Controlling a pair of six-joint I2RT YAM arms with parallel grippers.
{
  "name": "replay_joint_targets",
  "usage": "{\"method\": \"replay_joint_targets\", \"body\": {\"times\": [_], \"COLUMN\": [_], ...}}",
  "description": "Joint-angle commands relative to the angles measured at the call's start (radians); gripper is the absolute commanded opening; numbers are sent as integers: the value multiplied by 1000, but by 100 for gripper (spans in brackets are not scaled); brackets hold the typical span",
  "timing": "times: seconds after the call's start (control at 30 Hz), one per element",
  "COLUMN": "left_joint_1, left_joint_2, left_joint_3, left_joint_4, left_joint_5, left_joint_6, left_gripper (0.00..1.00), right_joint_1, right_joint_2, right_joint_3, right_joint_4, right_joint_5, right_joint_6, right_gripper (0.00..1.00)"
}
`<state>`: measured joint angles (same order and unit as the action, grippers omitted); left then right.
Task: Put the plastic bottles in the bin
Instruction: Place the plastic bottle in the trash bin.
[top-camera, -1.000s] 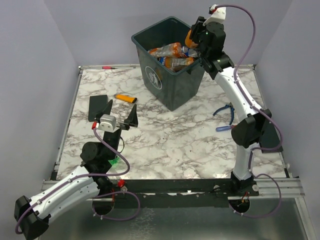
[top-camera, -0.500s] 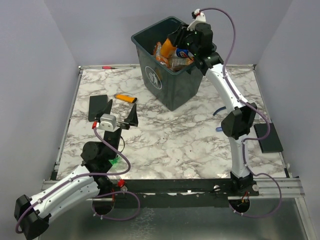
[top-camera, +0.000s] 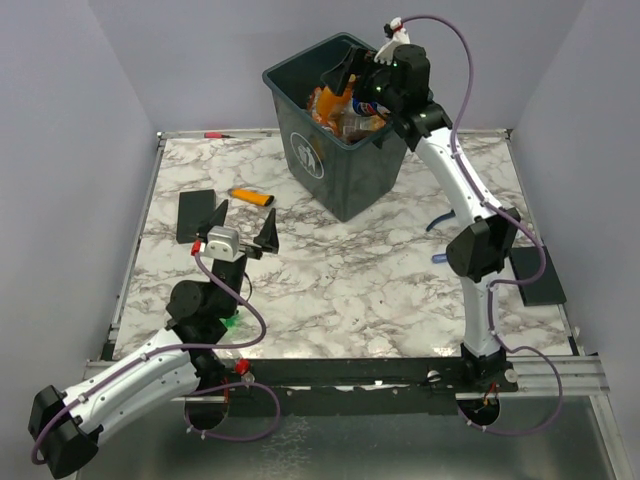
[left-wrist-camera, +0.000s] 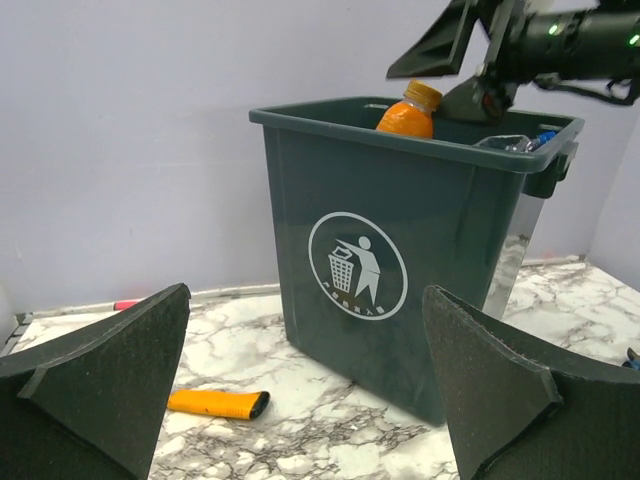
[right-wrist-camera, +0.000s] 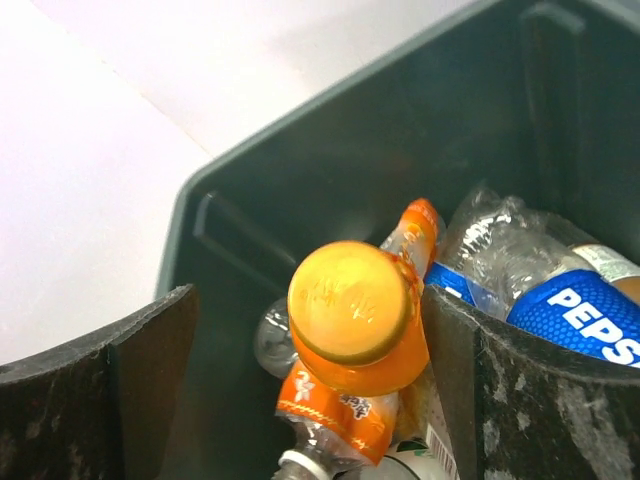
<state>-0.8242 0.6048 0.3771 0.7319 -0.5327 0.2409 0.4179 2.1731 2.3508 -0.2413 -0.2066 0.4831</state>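
Above bin (top-camera: 345, 180), right hand (top-camera: 350, 85) released; left hand (top-camera: 242, 225) spread too; Pepsi bottle (right-wrist-camera: 575, 310) readable only from right wrist.

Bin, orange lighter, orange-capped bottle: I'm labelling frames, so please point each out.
bin (left-wrist-camera: 357, 265): left wrist view, logo on its front wall.
orange lighter (left-wrist-camera: 212, 403): left wrist view, middle of its body.
orange-capped bottle (right-wrist-camera: 350, 300): right wrist view, top of its cap.

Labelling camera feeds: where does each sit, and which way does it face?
Top external: above and behind, looking down on table, bin and both whole arms.
Left wrist: low over the table, facing the bin's logo; open left claw frames it.
Right wrist: over the bin, looking down inside; open right claw flanks an orange bottle.
Shared: both wrist views show that bottle.
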Motion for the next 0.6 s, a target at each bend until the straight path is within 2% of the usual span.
{"method": "replay_joint_targets", "body": {"times": [0.0, 0.17, 0.27, 0.4, 0.5, 0.57], "left_joint_1": [3, 4, 2, 2, 3, 5], "left_joint_2": [10, 21, 26, 43, 93, 144], "left_joint_3": [-2, 0, 3, 31, 122, 234], "left_joint_4": [17, 17, 14, -37, -176, -373], "left_joint_5": [-55, -84, -97, -151, -242, -332], "left_joint_6": [0, -3, -12, -28, -82, -206], "left_gripper": [99, 99, 99, 99, 99, 99], "right_joint_1": [7, 41, 75, 134, 171, 186], "right_joint_2": [-136, -297, -386, -541, -704, -842], "right_joint_3": [59, -41, -106, -299, -545, -727], "right_joint_4": [-15, 16, -2, 5, 74, 130], "right_joint_5": [66, 165, 200, 219, 153, 98], "right_joint_6": [5, -58, -111, -153, -158, -149], "right_gripper": [96, 95, 91, 85, 84, 84]}}
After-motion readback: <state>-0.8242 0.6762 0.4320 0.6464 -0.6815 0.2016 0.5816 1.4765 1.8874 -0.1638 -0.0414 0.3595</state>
